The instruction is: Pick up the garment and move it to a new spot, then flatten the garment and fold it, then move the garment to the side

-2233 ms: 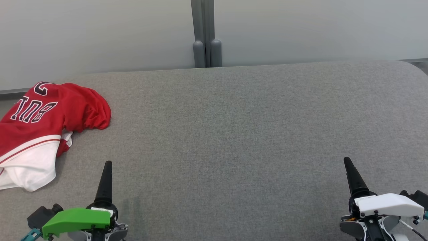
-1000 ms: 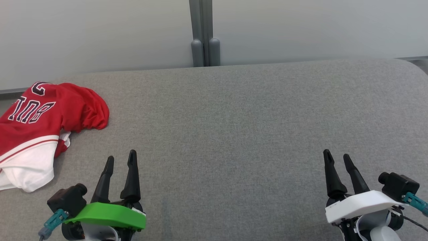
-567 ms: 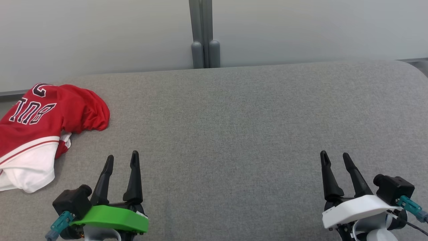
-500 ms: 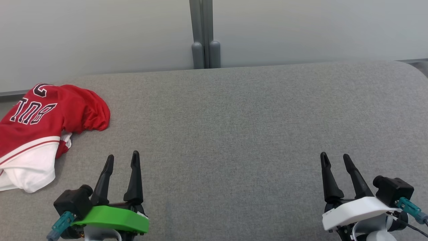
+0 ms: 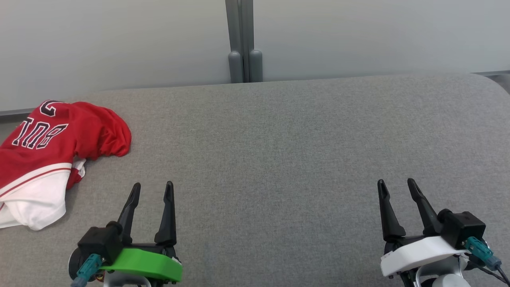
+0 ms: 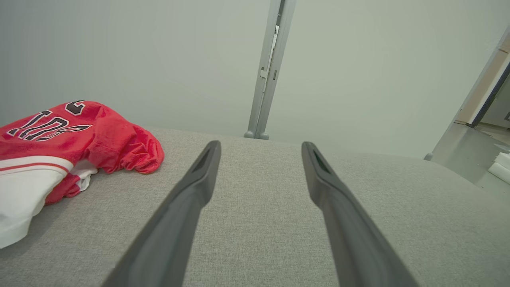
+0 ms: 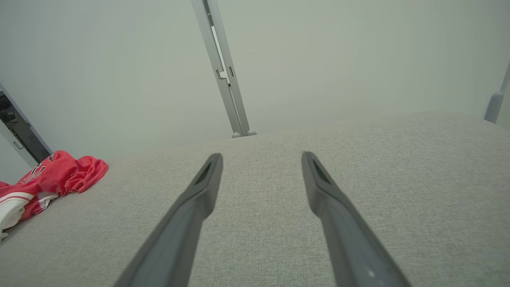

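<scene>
Garment (image 5: 51,147) lies bunched in a heap, ahead and left of the left gripper (image 5: 153,185), well apart from it. Left jaws spread wide, empty; likely readied for the pick. Right gripper (image 5: 396,182) likewise wide, empty, low over bare cushion (image 5: 279,159), garment far off its left.

Soft red-and-white cloth garment (image 5: 48,155) on a matt, coarse-woven grey fabric surface (image 5: 279,151); smooth pale wall (image 5: 119,40)
</scene>
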